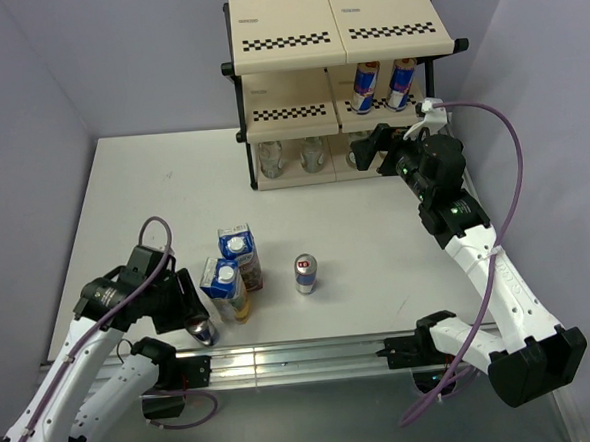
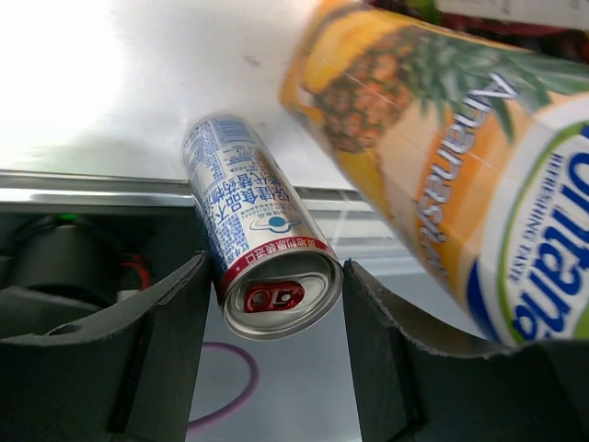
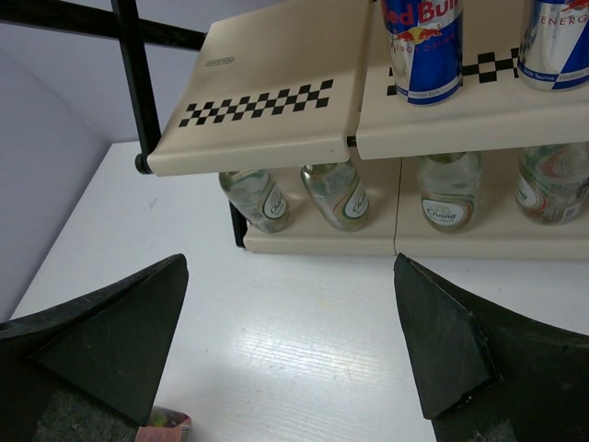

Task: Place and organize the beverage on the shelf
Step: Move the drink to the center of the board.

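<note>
The shelf [image 1: 339,38] stands at the far side of the table. Two blue-and-silver cans [image 1: 382,85] stand on its middle tier at the right, and several clear bottles [image 1: 311,155] on the bottom tier. The purple carton [image 1: 239,252] and the yellow carton [image 1: 227,285] stand upright at the near left, and a third can [image 1: 305,273] stands to their right. My left gripper [image 1: 199,322] is shut on a fourth can [image 2: 262,249], held tilted beside the yellow carton [image 2: 442,166]. My right gripper [image 3: 290,267] is open and empty, facing the shelf's bottom tier [image 3: 317,241].
A metal rail [image 1: 313,358] runs along the table's near edge under the left gripper. Purple cables loop by both arms. Grey walls close in the table at left and right. The middle tier's left half [image 3: 267,120] and the top tier hold nothing.
</note>
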